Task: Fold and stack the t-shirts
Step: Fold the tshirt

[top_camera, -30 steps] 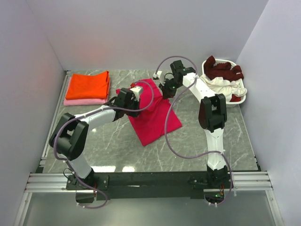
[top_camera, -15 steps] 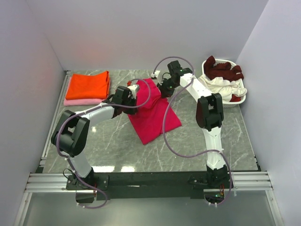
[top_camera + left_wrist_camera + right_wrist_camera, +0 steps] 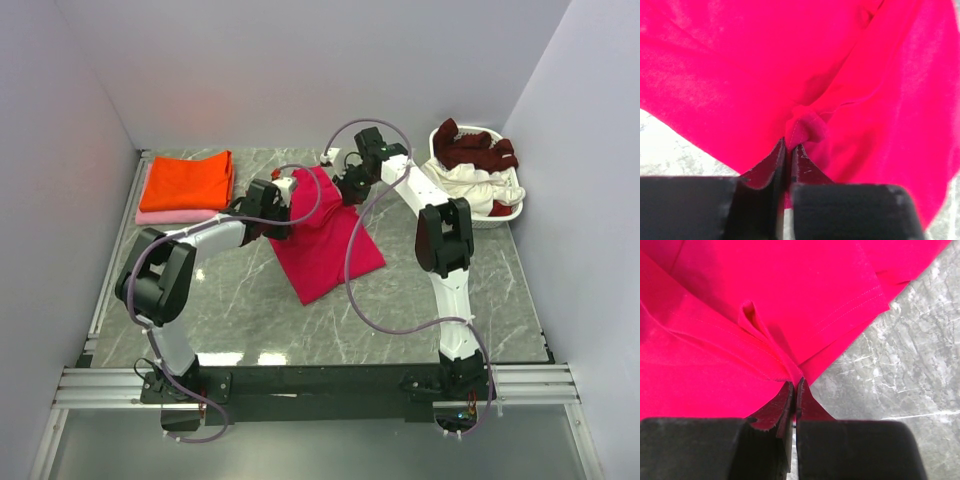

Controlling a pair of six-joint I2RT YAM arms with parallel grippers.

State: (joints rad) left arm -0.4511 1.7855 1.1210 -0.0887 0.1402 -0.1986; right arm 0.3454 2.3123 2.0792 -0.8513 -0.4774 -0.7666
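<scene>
The crimson-pink t-shirt [image 3: 325, 245] lies in the middle of the desk [image 3: 230, 310], its far end gathered between both hands. The left hand [image 3: 789, 148] is clamped on a small bunched tuck of cloth, and the right hand [image 3: 794, 388] on a stitched hem edge. Both bites look thin, so either could slip under a pull, most likely the left, dropping that side and leaving a skewed, wrinkled fold. The shirt's long axis runs roughly 12 to 6 o'clock, the near end leaning toward 5. Which end carries the collar cannot be told.
</scene>
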